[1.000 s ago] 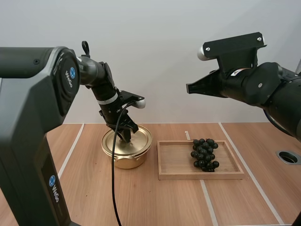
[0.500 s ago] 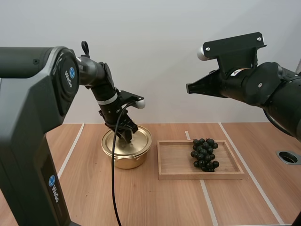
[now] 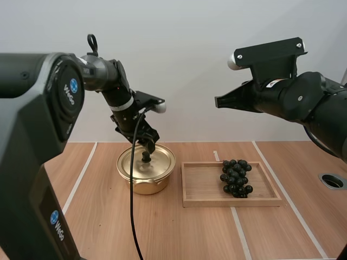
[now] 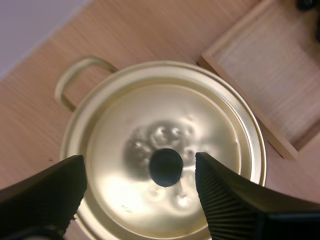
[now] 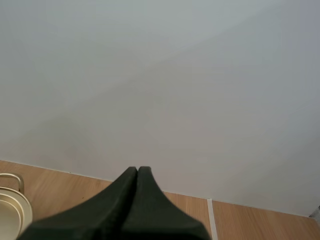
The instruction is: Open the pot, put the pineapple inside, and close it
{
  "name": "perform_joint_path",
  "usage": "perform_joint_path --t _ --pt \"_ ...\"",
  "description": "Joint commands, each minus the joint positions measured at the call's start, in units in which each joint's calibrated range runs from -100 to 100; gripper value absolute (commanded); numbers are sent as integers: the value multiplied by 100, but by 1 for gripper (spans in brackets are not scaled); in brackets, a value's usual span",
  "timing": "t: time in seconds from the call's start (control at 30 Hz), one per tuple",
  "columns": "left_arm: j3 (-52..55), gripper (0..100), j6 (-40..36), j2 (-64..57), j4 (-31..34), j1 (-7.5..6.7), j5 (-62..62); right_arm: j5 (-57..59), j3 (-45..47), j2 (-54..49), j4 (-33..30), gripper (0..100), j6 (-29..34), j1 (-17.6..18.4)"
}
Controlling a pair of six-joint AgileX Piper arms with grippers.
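Rising off the lid [image 3: 160, 162], the left gripper [image 3: 148, 146] hung spread open, the black knob [image 4: 166, 167] just beneath, between its jaws. The lid sat closed on the pot [image 3: 143, 187], likely light, stiff and slick; the knob was the hold. The right gripper [image 5: 136, 173] was clenched, empty.

White lettering beside a round blue badge [image 3: 72, 86] on the big housing of my left arm [image 3: 32, 114] reads, as far as I can make out, "WeGo". A second blue badge [image 3: 56, 218] with the same lettering stands lower on that arm.
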Motion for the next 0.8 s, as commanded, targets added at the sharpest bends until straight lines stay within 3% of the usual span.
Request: perform_joint_path --t 0.0,0.13,0.47,0.6,0.77 --pt "-555 100 -546 -819 -200 3 -1130 32 10 -56 -42 0 -18 -20" --pt "-567 100 -605 -1648 -531 3 -2241 164 10 -56 -42 0 -18 -20" --pt "-550 100 -741 -3879 -1653 3 -3063 243 10 -56 -592 0 -18 -20" --pt "-203 100 -997 -4740 -1695 3 -4023 344 10 -56 -604 0 -18 -20" --pt "505 100 -997 -5729 -1163 3 -4840 344 10 -56 -604 0 -18 -20"
